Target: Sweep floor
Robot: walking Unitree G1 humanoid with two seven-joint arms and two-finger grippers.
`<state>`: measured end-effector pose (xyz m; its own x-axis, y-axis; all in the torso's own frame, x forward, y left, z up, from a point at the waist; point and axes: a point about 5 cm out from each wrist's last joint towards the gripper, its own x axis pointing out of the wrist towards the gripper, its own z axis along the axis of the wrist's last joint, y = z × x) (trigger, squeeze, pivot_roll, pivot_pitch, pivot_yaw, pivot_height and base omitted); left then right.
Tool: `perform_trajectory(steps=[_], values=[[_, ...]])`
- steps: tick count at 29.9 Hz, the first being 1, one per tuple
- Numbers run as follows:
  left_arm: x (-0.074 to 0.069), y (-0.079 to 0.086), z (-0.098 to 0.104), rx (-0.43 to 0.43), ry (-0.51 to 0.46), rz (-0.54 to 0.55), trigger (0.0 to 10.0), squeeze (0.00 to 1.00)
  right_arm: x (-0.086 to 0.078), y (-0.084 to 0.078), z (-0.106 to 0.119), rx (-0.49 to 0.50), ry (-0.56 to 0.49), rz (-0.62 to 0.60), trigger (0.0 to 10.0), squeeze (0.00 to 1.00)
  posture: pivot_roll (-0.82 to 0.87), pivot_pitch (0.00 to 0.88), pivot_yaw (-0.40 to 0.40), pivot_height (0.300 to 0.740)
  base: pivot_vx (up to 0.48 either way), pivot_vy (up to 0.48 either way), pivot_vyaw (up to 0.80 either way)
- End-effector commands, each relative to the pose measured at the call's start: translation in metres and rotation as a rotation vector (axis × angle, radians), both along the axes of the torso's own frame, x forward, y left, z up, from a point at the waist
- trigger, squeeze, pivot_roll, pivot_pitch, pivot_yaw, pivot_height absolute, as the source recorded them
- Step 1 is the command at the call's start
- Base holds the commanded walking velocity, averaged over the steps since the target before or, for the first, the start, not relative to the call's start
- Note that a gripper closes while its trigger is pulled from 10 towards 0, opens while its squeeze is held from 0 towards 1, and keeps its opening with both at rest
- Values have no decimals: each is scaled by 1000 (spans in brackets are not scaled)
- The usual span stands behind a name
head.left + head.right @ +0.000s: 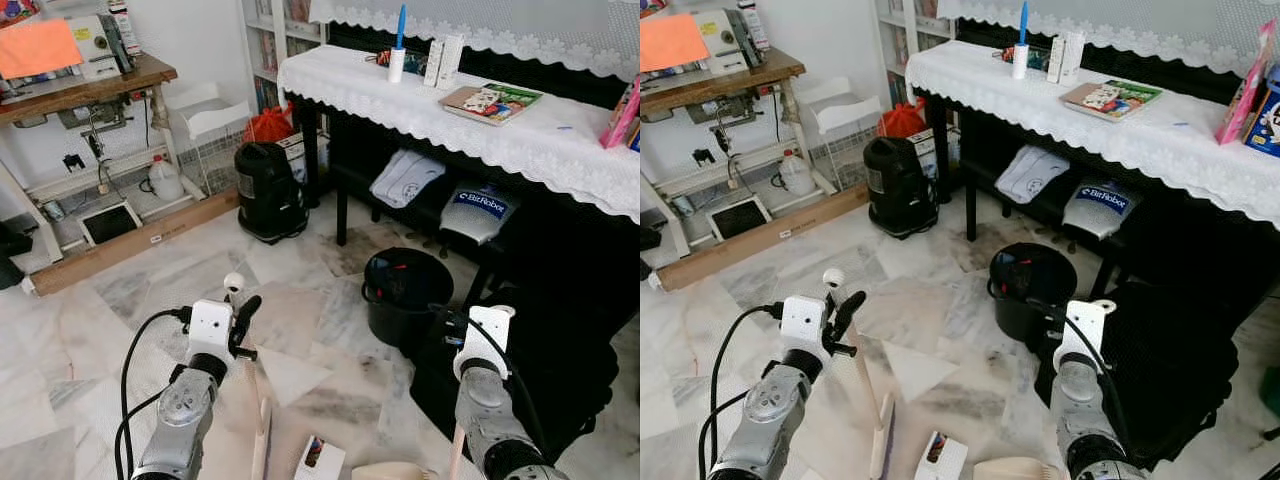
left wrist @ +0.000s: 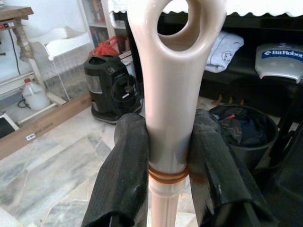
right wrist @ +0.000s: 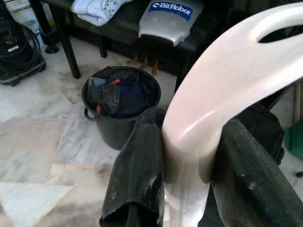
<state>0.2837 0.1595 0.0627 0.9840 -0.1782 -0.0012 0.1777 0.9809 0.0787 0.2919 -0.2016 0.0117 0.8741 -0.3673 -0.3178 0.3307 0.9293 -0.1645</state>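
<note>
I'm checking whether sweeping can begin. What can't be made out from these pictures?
- Cream broom handle: its brush end, cut off by the head views' lower edge.
- Cream dustpan handle: its pan, barely showing at that edge.
- Black round bin: contents too dark to identify.

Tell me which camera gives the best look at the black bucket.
The right wrist view: the black bucket sits unobstructed, contents visible. Both eye views show it in front of the table, rim partly shaded; the left wrist view hides part behind the left claw.
</note>
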Motion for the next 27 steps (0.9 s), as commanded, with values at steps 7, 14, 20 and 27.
perform_trajectory(steps=[7,14,20,27], values=[[5,5,12,8,-60,22,10000,0,-3,10,4,-85,-70,54,10000,0,100,0,69,740,0,0,0],[3,5,11,4,-64,29,10000,0,0,10,19,-124,-189,68,10000,0,100,0,65,740,0,0,0],[4,5,12,2,-68,32,10000,0,4,12,31,-149,-275,92,10000,0,99,0,63,740,0,0,0],[4,5,13,2,-72,35,10000,0,4,15,35,-151,-309,104,10000,0,100,0,63,740,0,0,0]])
